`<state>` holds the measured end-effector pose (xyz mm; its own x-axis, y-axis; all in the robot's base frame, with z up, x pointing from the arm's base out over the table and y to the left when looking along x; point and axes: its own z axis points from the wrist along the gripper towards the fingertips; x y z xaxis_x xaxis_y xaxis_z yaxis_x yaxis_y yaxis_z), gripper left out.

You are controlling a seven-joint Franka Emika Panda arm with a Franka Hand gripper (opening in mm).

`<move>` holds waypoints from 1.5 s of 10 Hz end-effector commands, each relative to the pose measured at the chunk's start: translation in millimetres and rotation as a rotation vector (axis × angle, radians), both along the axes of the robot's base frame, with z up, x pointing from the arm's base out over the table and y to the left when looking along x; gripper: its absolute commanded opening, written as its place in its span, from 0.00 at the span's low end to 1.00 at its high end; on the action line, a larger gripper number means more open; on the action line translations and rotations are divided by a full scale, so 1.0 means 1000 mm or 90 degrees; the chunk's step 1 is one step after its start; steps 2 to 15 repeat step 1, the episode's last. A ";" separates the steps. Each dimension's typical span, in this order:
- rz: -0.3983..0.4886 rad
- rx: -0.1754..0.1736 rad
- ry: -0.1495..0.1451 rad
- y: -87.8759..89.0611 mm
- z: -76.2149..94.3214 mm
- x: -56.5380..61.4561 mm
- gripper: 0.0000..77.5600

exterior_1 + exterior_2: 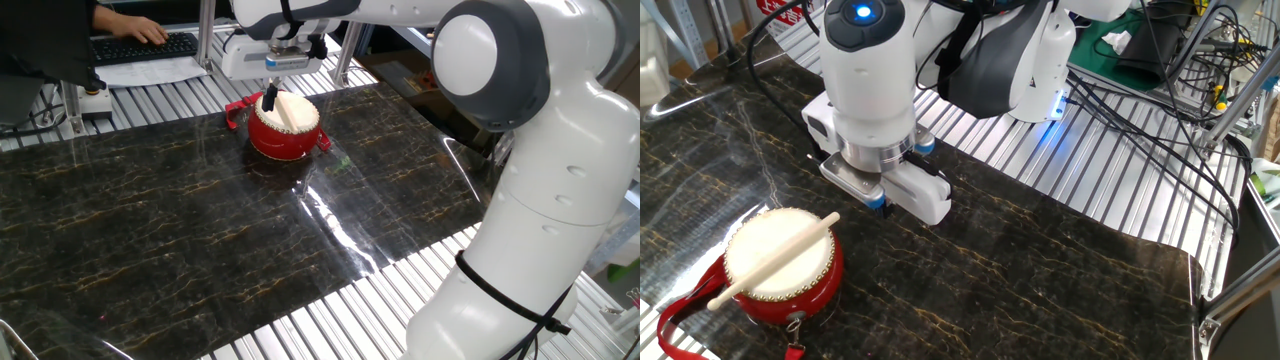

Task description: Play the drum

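Observation:
The drum (284, 132) is red with a cream top skin and stands at the far side of the dark marble-pattern mat; it also shows in the other fixed view (780, 265). A thin light wooden stick (773, 259) lies flat across its skin, with both ends free. My gripper (268, 100) hangs high over the mat, beside the drum. Its dark fingers look pressed together as one narrow shape and hold nothing. In the other fixed view the white hand body (880, 180) hides the fingers.
A red strap (685, 315) trails from the drum onto the mat (200, 220). A person's hand is on a keyboard (140, 45) behind the table. Cables (1160, 120) run over the slatted table top behind the arm's base.

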<state>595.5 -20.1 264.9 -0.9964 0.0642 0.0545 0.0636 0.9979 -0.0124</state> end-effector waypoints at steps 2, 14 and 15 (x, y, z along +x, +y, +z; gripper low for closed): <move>-0.001 -0.001 -0.002 0.000 0.002 0.001 0.02; -0.001 -0.001 -0.002 0.000 0.002 0.001 0.02; -0.001 -0.001 -0.002 0.000 0.002 0.001 0.02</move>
